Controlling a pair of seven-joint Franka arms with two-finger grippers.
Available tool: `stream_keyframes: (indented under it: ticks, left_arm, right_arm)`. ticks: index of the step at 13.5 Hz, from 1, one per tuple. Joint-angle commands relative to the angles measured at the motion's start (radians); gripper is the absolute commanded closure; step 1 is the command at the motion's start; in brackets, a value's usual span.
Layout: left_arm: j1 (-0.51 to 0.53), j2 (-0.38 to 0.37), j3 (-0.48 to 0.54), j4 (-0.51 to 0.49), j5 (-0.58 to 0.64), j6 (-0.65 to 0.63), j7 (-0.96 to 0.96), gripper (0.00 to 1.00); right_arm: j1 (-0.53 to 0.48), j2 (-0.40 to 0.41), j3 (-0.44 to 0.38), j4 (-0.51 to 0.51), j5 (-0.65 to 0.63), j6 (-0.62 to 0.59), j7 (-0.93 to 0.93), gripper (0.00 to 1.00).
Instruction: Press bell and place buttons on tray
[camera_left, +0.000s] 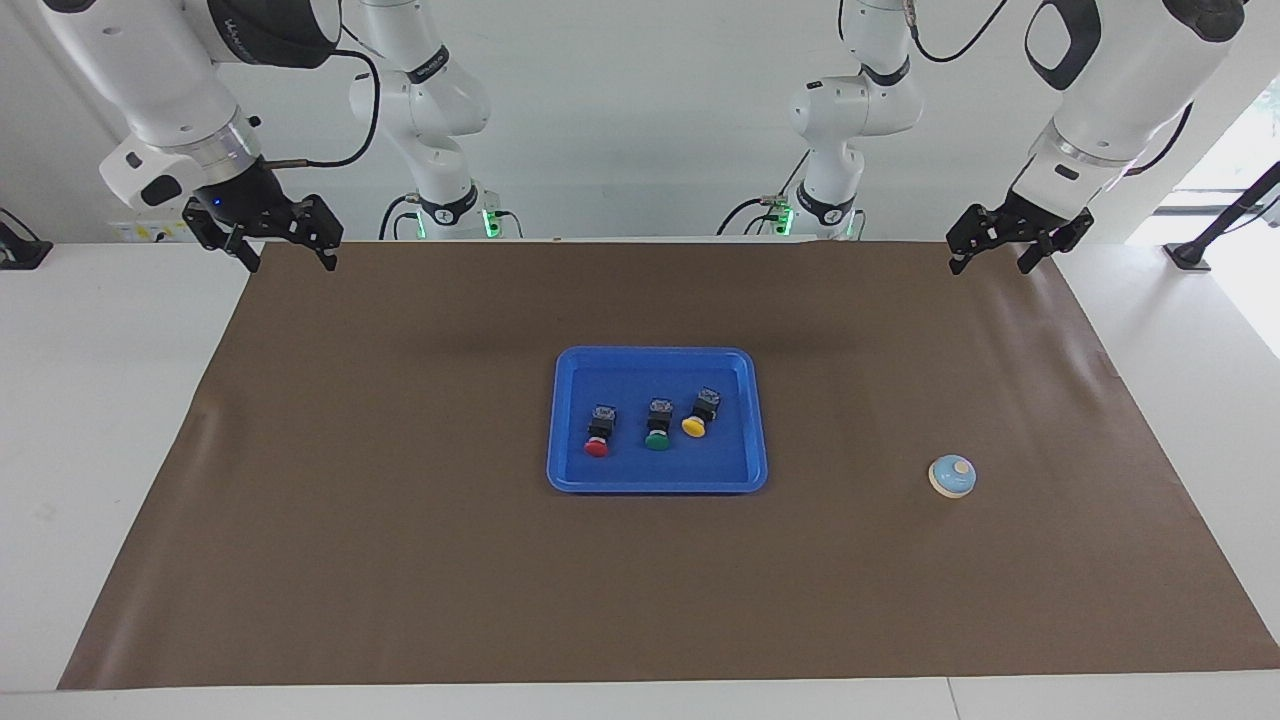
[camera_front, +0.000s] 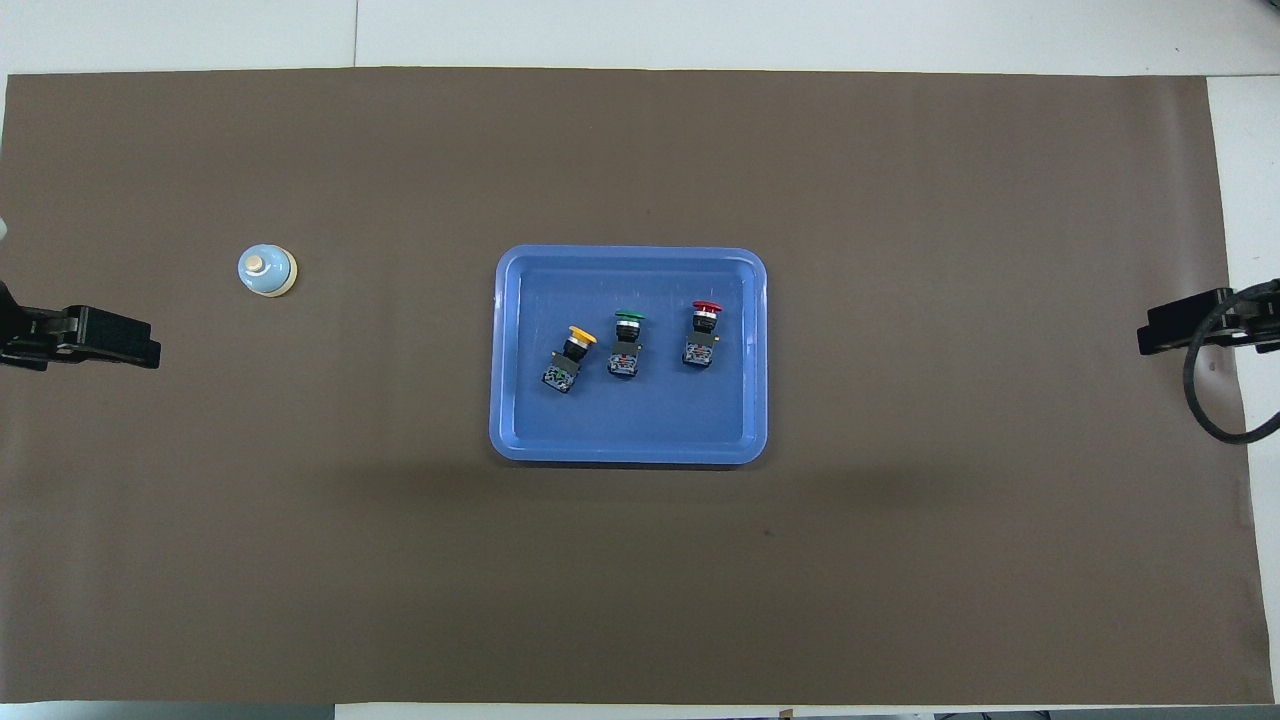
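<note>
well, the white desk carries a wide brown mat that covers most of its top. both arms are drawn out to the short ends of that mat: the left gripper hangs over the middle of the left arm's end, the right gripper over the middle of the right arm's end. each has its fingers spread apart and holds nothing; both arms look parked, waiting.

next in size, the tray sits flat at the middle of the mat. all three buttons lie inside it in a loose row, each on its side with the cap pointing away from the robots: the red button toward the right arm's end, the green button in the middle, the yellow button toward the left arm's end and slightly nearer the robots. they are close to one another but apart, none touching the rim.

smallest, the bell stands upright on the mat, well apart from the tray, toward the left arm's end.

so the placing part looks finished. whether the bell has been pressed cannot be read from its look; if not, that press is all that is left.
</note>
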Motion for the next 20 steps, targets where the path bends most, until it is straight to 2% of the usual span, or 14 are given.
stream_keyframes:
  ticks: [1,2,3,4,5,6,7,9,14,17,20]
  left_arm:
    - [-0.013,-0.007,0.004,0.002,0.000,0.036,-0.012,0.00]
    - [-0.013,-0.005,0.004,0.003,0.000,0.037,-0.011,0.00]
    - [-0.011,-0.004,0.004,0.003,0.002,0.040,-0.009,0.06]
    - [-0.011,-0.002,0.004,0.000,0.002,0.051,-0.008,0.27]
    - [-0.011,0.001,0.004,-0.001,0.003,0.066,-0.008,0.55]
    - [-0.011,0.011,0.004,-0.001,0.003,0.080,-0.009,0.94]
    - [-0.011,0.036,0.004,0.000,0.009,0.097,-0.009,1.00]
    - [-0.006,0.076,0.004,-0.001,0.018,0.166,-0.009,1.00]
    - [0.006,0.322,0.009,0.063,0.028,0.387,-0.009,1.00]
    - [0.020,0.430,0.013,0.068,0.028,0.497,-0.006,1.00]
    - [0.026,0.490,0.013,0.065,0.029,0.565,-0.005,1.00]
  right_arm:
    - [-0.009,0.011,0.004,0.022,0.017,-0.019,0.006,0.00]
    - [-0.009,0.011,0.004,0.022,0.016,-0.016,0.006,0.00]
    - [-0.009,0.008,0.004,0.013,0.016,-0.007,0.006,0.00]
    - [-0.009,0.006,0.004,0.013,0.013,-0.019,0.002,0.00]
    - [-0.009,0.002,0.004,0.005,0.013,-0.029,0.002,0.00]
    - [-0.009,0.002,0.004,0.005,0.015,-0.032,0.002,0.00]
    - [-0.009,0.002,0.004,0.005,0.015,-0.033,0.002,0.00]
    - [-0.009,0.002,0.004,0.005,0.015,-0.033,0.002,0.00]
    - [-0.009,0.002,0.004,0.005,0.015,-0.033,0.002,0.00]
    - [-0.009,0.002,0.004,0.005,0.015,-0.033,0.002,0.00]
    - [-0.009,0.002,0.004,0.005,0.013,-0.033,0.002,0.00]
